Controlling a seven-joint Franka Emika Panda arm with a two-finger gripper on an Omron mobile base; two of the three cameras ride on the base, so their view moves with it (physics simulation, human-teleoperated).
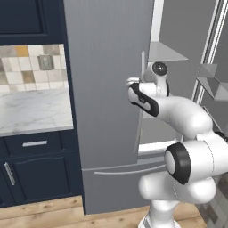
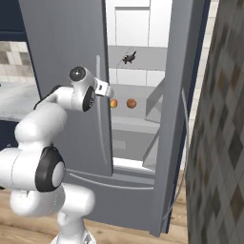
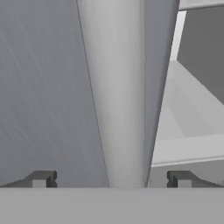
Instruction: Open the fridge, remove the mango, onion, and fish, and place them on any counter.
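Fingers (image 3: 43,179) stood spread wide, straddling the closed left door's handle (image 3: 120,96) without clamping it, likely lined up for a pull. Beyond, the fridge (image 2: 62,57) had its right door swung open, exposing two orange balls (image 2: 131,103) and the fish (image 2: 128,58).

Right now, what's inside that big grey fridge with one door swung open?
Inside the fridge, a small dark fish lies on an upper shelf, and two orange-brown round items sit on the shelf below. The closed left door hides the rest of the inside.
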